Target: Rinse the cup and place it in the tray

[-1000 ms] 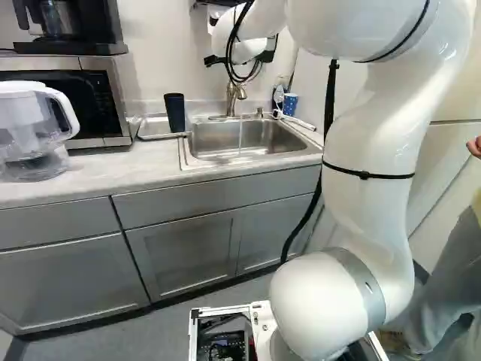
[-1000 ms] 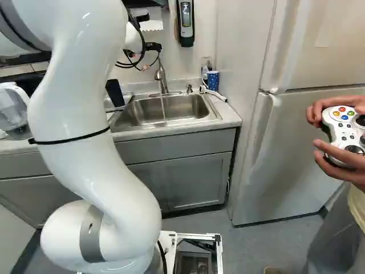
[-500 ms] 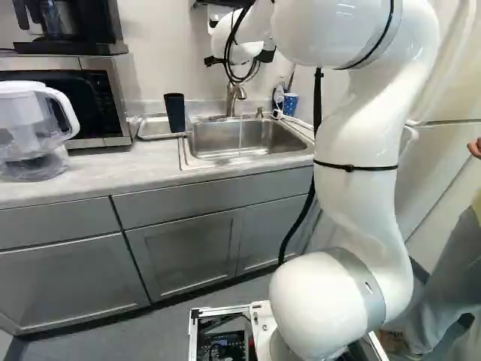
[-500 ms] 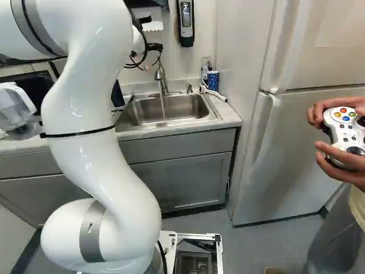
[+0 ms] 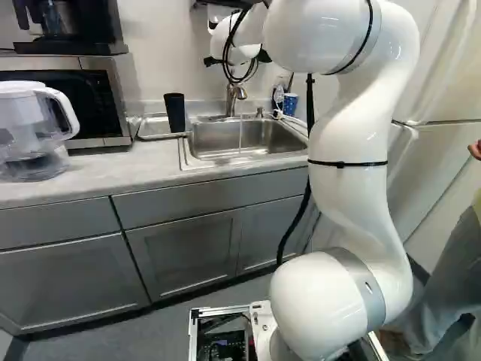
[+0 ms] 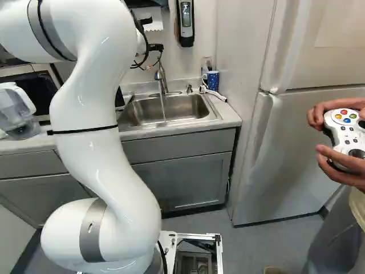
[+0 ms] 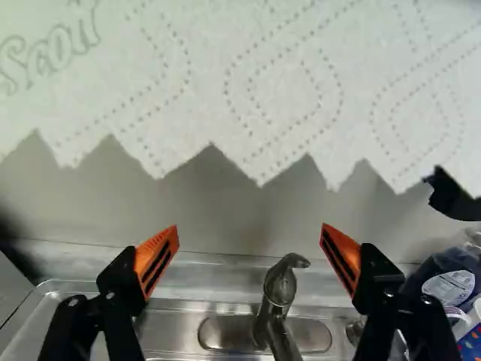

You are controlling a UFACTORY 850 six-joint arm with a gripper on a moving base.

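Observation:
At the far end of my arm, the gripper (image 5: 262, 56) shows only in part over the sink (image 5: 244, 138) in the left base view. In the wrist view the gripper (image 7: 249, 229) is open, its orange pads wide apart with nothing between them. The black cup (image 5: 175, 113) stands at the right part of the metal tray (image 5: 152, 128), left of the sink; my arm hides most of it in the right base view. A blue dotted cup (image 6: 213, 80) stands behind the sink's right corner. Water runs from the faucet (image 7: 280, 289) into the basin.
A paper towel sheet (image 7: 263, 83) hangs close ahead of the gripper. A soap bottle (image 7: 449, 284) stands beside the faucet. Left of the tray are a microwave (image 5: 98, 98) and a water pitcher (image 5: 34, 131). A fridge (image 6: 308, 142) stands to the right.
The arm's upper part has swung leftward in the left base view and rightward in the right base view, while its far end stays over the sink. The base and the cups have not moved.

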